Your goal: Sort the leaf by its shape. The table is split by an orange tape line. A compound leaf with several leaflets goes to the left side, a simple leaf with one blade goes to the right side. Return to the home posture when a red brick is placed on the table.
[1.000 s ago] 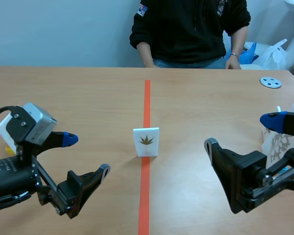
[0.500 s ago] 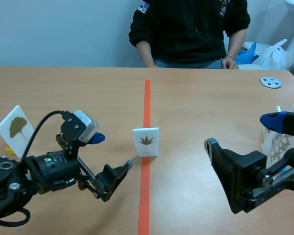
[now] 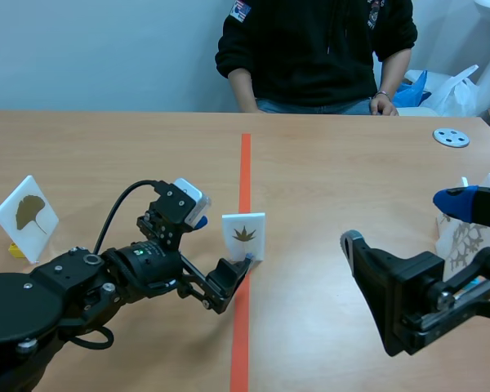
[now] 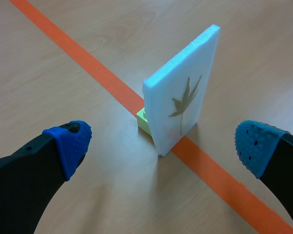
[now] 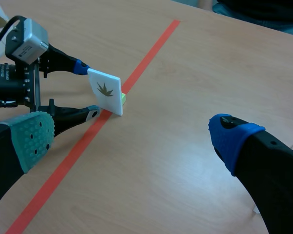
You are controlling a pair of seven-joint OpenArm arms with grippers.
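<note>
Leaf card [image 4: 180, 105]: matt white foam, prob.; table [image 4: 49, 97]: smooth wood-grain.

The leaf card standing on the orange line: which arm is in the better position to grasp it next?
Left. The left gripper is open, and the leaf card stands just ahead of it, in line with the gap between its fingers. The right gripper, also open, hangs well away from the card on the right side.

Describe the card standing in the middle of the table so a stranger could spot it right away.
Follow the orange tape line that splits the wooden table; midway along it a small white card stands upright on the line, just ahead of the open left tool. Unlike the card with a fan-shaped leaf far to the left, it bears a dark leaf with several pointed lobes.
</note>
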